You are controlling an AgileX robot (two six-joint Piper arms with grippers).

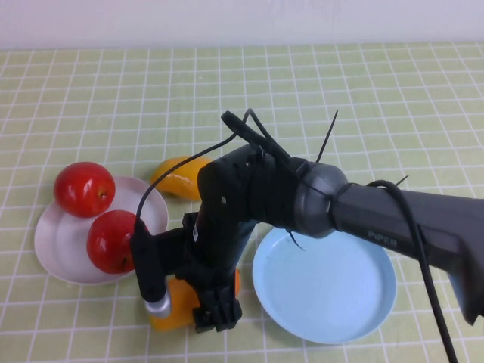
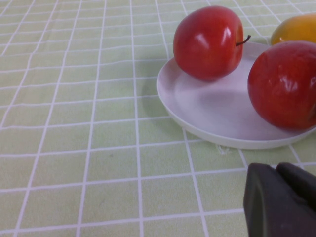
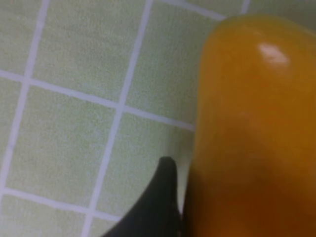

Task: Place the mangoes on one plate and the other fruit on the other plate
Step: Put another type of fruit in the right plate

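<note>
Fruit and plates, counted
Two red apples [image 1: 84,188], two mangoes [image 1: 181,178], one white plate [image 1: 57,246], one blue plate [image 1: 325,286].

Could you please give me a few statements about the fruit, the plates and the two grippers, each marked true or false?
1. Both apples are on the white plate. True.
2. A mango lies in the blue plate. False: the plate holds no fruit.
3. The right gripper is down over the near mango, open. True.
4. The left gripper holds an apple. False: it is shut, holding nothing, near the white plate.
</note>
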